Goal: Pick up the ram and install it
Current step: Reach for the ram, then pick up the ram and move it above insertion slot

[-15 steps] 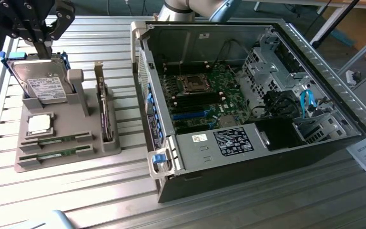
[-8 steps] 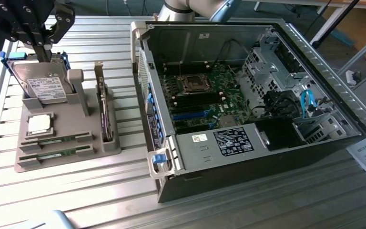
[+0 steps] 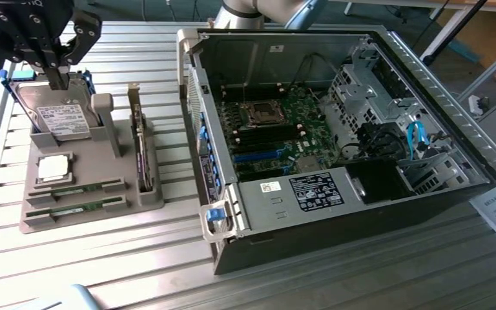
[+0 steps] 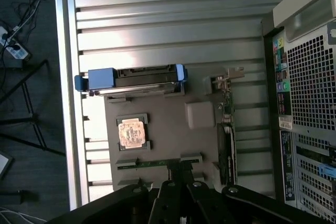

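The gripper is seen clenched on nothing; it hangs above the far end of the grey tray, over the hard drive. The ram is stood on its long edge in a slot at the tray's near end, just beside the processor; a second stick of the same kind is stood next to it; neither is touched. In the wrist view the gripper is lined up roughly over the ram.

The approach is judged to be the step in hand, with the pick not yet made. For it to be done well, the jaws are best set across the stick's thin width and centred along its length, so that it is lifted level; the chips and contact edge are better spared; the upright expansion card nearby is to be kept clear of. The open computer case is set well apart, at the exterior view's right.
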{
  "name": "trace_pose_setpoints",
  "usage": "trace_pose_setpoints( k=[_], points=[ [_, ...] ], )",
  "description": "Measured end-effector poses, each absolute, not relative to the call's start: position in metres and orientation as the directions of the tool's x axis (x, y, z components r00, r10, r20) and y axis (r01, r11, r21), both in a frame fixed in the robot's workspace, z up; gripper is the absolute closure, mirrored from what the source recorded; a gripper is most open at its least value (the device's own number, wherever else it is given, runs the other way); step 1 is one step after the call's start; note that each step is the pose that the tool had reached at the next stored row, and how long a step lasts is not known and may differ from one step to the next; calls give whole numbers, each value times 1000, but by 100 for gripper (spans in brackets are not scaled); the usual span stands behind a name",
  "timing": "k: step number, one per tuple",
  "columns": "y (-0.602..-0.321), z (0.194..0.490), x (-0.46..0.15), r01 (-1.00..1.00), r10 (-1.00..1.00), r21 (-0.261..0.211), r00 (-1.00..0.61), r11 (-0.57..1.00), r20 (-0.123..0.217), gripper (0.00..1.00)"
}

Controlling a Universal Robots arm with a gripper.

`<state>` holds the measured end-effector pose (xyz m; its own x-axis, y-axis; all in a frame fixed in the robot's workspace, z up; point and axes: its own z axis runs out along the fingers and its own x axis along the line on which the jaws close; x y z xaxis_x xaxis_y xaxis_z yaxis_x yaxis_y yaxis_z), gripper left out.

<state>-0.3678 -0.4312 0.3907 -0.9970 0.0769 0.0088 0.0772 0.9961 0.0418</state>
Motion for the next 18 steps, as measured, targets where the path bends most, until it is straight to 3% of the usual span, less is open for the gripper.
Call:
trace_pose_setpoints(
  k=[18],
  points=[
    [-451, 391, -368, 78, 78, 42, -997, 996, 9, 89]
  ],
)
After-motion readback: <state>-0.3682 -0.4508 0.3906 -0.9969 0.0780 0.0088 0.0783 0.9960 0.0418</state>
